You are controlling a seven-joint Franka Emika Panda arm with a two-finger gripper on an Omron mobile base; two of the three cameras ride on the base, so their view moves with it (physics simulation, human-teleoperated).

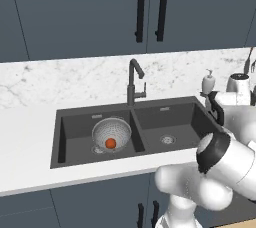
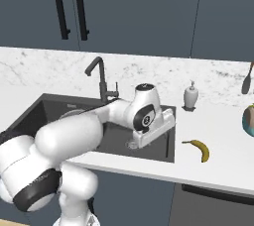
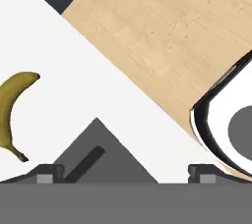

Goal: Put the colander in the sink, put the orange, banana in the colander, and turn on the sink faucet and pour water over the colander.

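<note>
The colander (image 1: 111,133) sits in the left basin of the sink (image 1: 172,117) with the orange (image 1: 110,143) inside it. The sink faucet (image 1: 134,79) stands behind the divider, its spout bent over. The banana (image 2: 199,149) lies on the white counter just right of the sink. My gripper (image 3: 125,174) is open and holds nothing. It hangs over the sink's front right corner (image 3: 96,152), and the banana (image 3: 11,115) is off to the left in the hand view, apart from both fingertips (image 3: 49,173). My hand (image 2: 153,127) hovers above the right basin.
A white soap dispenser (image 2: 191,96) stands on the counter behind the banana. A bowl (image 2: 248,119) and a dark utensil (image 2: 246,82) are at the far right. Dark cabinets hang above the marble backsplash. Wood floor (image 3: 162,36) lies beyond the counter's front edge.
</note>
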